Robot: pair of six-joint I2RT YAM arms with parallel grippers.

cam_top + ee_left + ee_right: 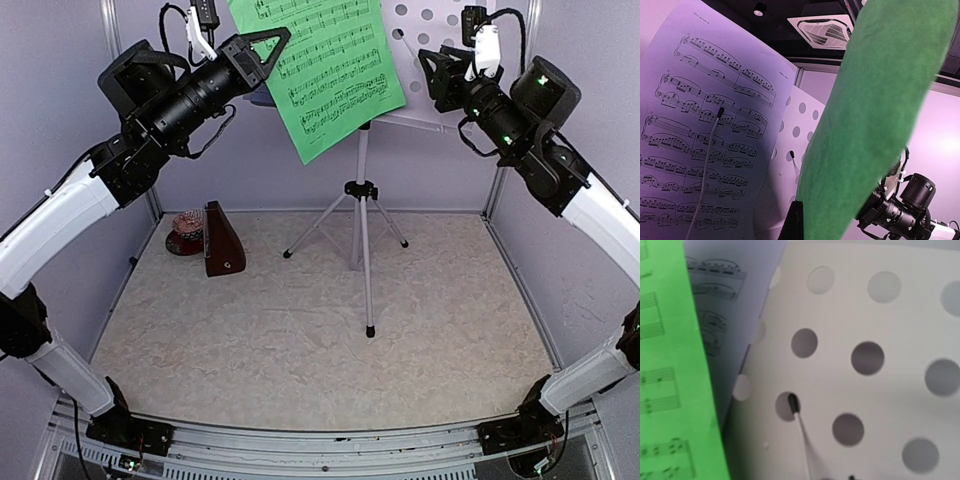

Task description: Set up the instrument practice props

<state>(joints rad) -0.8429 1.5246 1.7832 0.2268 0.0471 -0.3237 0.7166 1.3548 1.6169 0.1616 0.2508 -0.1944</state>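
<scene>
The pale counter (300, 340) carries the silver tripod music stand (362, 200) at its back middle, the perforated grey desk (432, 40) tilted at the top. The green music sheet (325, 70) leans across the desk's left part, hanging past its lower edge. The lavender music sheet (705, 150) lies behind it against the desk. The brown metronome (222, 240) stands upright at the back left, well apart from the tripod legs. My left end effector (280, 40) pinches the green sheet's left edge. My right end effector (430, 72) sits close to the desk's right side; its fingers are partly spread.
</scene>
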